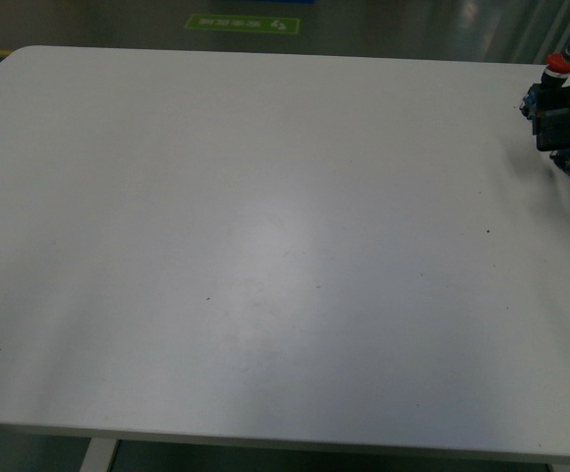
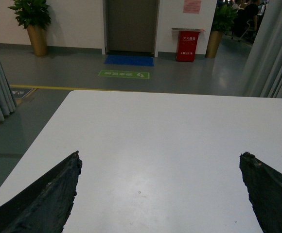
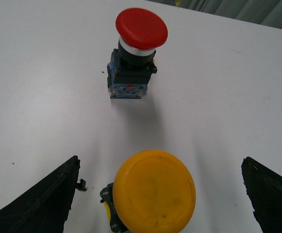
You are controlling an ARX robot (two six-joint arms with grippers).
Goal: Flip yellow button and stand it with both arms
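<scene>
A broad white worktop (image 1: 265, 246) fills the front view, bare across its middle, with a grey floor and a green floor marking (image 1: 243, 23) beyond its far edge at about twelve o'clock. The task's small push-button switch with a round yellow mushroom cap (image 3: 154, 191) and a dark body beneath sits close between the tips of the right gripper (image 3: 160, 194), whose jaws stand wide apart and hold nothing; in the front view this spot falls at roughly two o'clock, at the far right edge of the worktop, where only a sliver of yellow shows. The cap seems to face up towards the wrist camera, though I cannot tell how the body rests on the surface. Just beyond it stands an upright push-button switch with a red mushroom cap (image 3: 141, 27), a black collar and a blue-black base, near but not touching. The left gripper (image 2: 160, 194) hovers over bare worktop with its jaws equally spread and empty, well apart from both switches. The likely trouble: the smooth rounded cap could slip from a pinch, or a widely opened jaw could knock over the red switch, which crowds the approach from the far side. The worktop edge is also close, so a nudged button might roll off.
</scene>
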